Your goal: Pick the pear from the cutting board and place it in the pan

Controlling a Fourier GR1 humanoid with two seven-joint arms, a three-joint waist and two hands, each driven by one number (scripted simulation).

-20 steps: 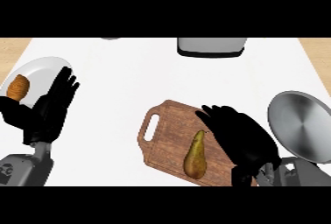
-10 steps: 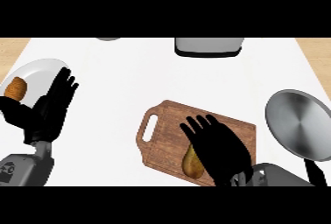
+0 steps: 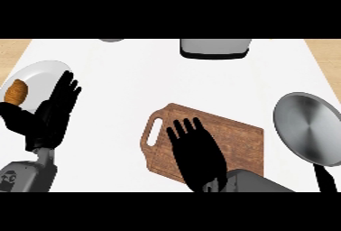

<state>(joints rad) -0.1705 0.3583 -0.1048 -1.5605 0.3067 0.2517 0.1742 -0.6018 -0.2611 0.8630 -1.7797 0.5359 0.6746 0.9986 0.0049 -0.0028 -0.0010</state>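
White table (image 3: pixel 133 90) fills the view, with a strip of pale wood showing along its left and right edges. Near the middle, toward the lower part, lies the brown wooden cutting board (image 3: pixel 233 135), rounded at the corners, turned at a slant, with a slot handle at its left end. The pear cannot be seen on the board; the black right hand (image 3: pixel 196 155) lies flat over the board's left-centre part, fingers straight and spread slightly, pointing up the view, and it covers the spot beneath it, so whether the pear sits under the palm cannot be told. The grey right forearm (image 3: pixel 256 182) enters from the lower edge just below that hand.

To the right of the board, apart from it, sits the round grey metal pan (image 3: pixel 310 128), its dark handle (image 3: pixel 326 178) running down to the lower edge. Nothing shows inside the pan.

On the far left, the black left hand (image 3: pixel 53 117) is open with fingers up, resting over the lower right rim of a white round plate (image 3: pixel 40 79). A brown, rounded piece of food (image 3: pixel 16 91) lies on the plate's left part.

At the top edge stands a grey box-shaped appliance with a dark base (image 3: pixel 215 47), and further left a small grey round object (image 3: pixel 112 40) is cut off by the edge.
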